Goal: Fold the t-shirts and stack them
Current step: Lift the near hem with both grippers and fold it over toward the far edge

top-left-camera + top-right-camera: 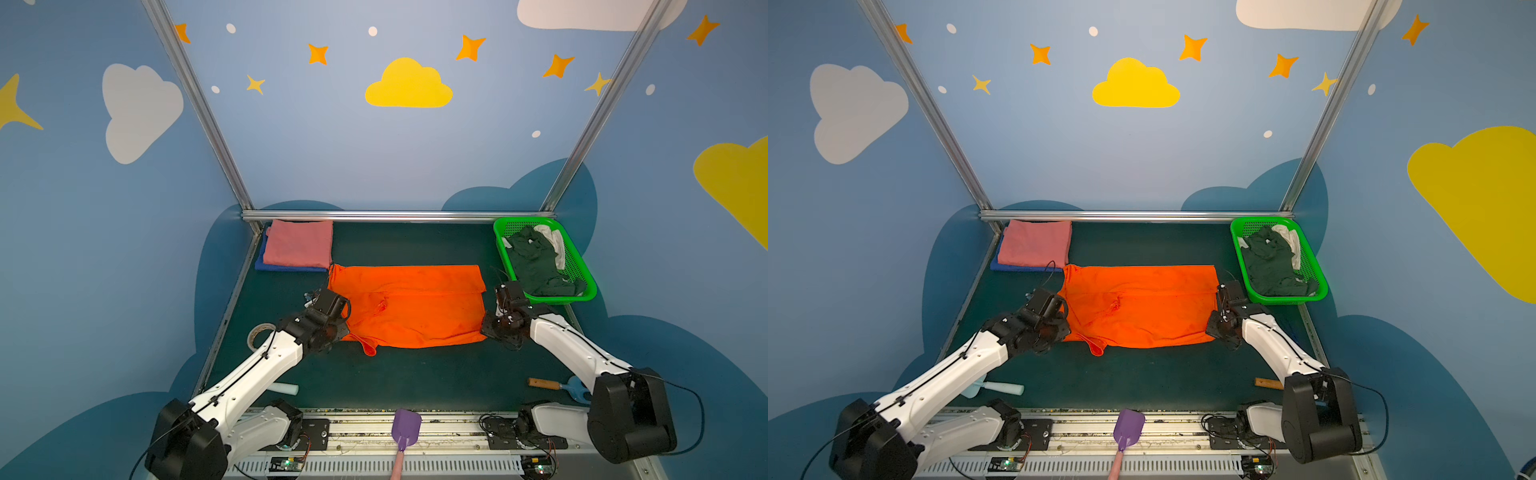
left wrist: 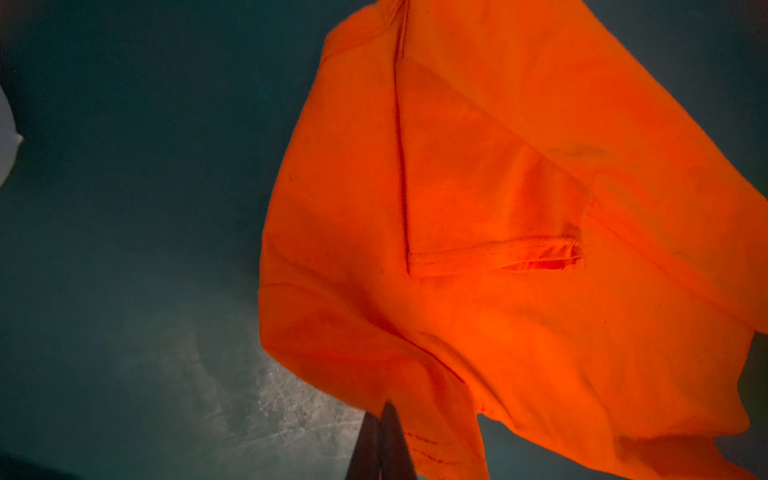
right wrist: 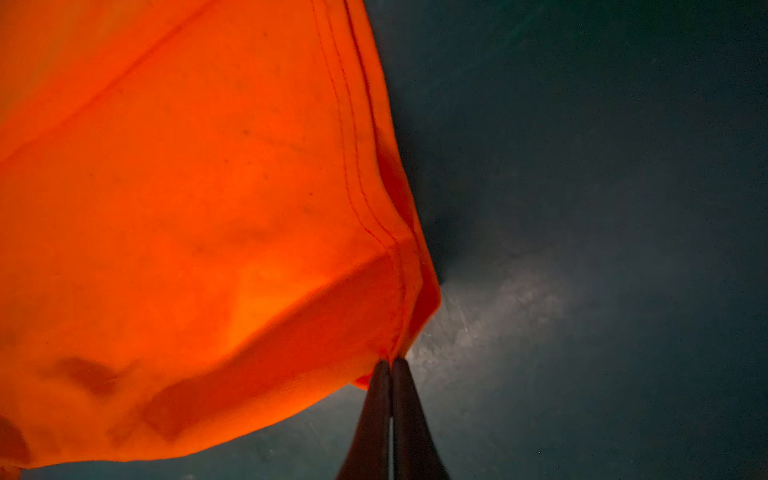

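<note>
The orange t-shirt (image 1: 409, 307) lies spread across the middle of the dark green table mat (image 1: 415, 374), directly between the two arms. One short sleeve is folded inward over its body, and a small tongue of cloth hangs past its near edge. The left gripper (image 2: 384, 415) sits at the shirt's left edge, toward the near corner. In the left wrist view its jaws are pressed together on a fold of the orange cloth, which fans away from the fingertips with the sleeve hem in plain sight. The right gripper (image 3: 390, 365) sits at the shirt's opposite edge. In the right wrist view its jaws are likewise closed tight, pinching the stitched hem right at the corner, so that the cloth lifts off the mat there and casts a shadow beneath. Both grippers therefore hold the same garment, one at each end. At the far left corner of the mat a folded pink t-shirt (image 1: 299, 243) rests on a folded blue t-shirt (image 1: 286, 268), and the orange shirt's far left corner comes just beside this stack. A green mesh basket (image 1: 557, 298) of dark and white clothing stands at the far right, just beside the right arm's wrist.
</note>
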